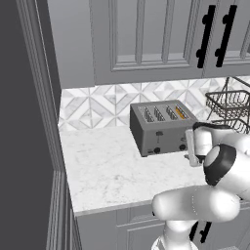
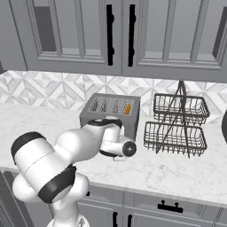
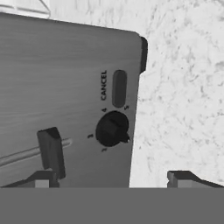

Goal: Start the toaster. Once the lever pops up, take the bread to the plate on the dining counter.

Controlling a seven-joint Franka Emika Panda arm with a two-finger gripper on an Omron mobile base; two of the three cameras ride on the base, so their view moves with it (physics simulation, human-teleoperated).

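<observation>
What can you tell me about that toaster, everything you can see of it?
The toaster is a dark grey, boxy, brushed-metal-looking unit with four slots on top; an orange-crusted slice of bread sits in the rightmost slot. Its front carries small lever tabs, black round knobs with numbers around them, and an oval button marked CANCEL. It stands upright on the white marble-look counter, near the patterned tile wall, left of a wire basket rack. The robot's open gripper hovers close at its front.

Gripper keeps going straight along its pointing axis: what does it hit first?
Most likely the toaster: the open gripper faces its front panel, near the lever tab and knob. The right fingertip sits off the panel edge, over the counter. Depth unclear.
</observation>
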